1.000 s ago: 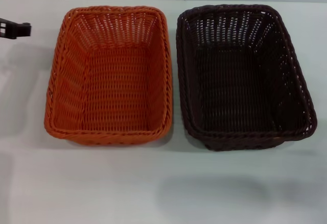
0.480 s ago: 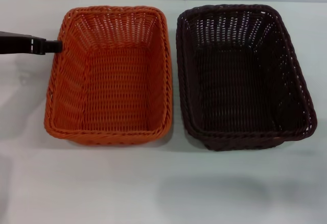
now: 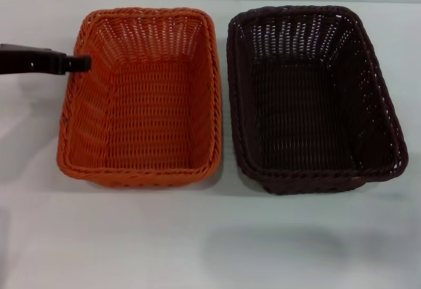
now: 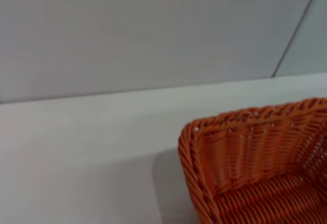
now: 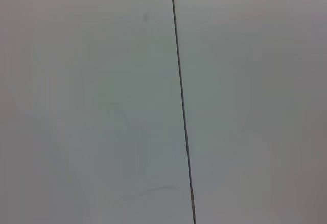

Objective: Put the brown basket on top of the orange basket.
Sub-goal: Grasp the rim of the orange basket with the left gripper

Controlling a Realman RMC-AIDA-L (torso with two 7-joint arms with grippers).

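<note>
Two baskets: both sit side by side on the white table (image 3: 210,243), long sides parallel, rims near each other with a narrow strip of table between them.

Orange basket (image 3: 141,98): rectangular, bright orange weave with a braided rim and sloping openwork sides; it stands upright on the robot's left of the brown one, and nothing lies inside it.

Brown basket (image 3: 309,98): same shape, very dark brown, upright on the table on the robot's right of the orange basket; it has not been lifted or stacked.

Left gripper (image 3: 80,62): a dark arm reaches in from the left edge of the head view, and its tip lies at the orange basket's outer long rim, toward the far corner. From above it reads as one slim dark bar, so I cannot tell whether the fingers are spread or closed, nor whether they touch the weave.

Left wrist view: shows a corner of the orange basket (image 4: 255,168), its braided rim and slanted side, with bare table (image 4: 87,152) beside it and a pale wall (image 4: 153,25) behind. None of the arm's own fingers appear here.

Right gripper: out of sight in every view; the right wrist camera shows only a pale panel (image 5: 92,101) crossed by a thin dark seam (image 5: 182,106).
</note>
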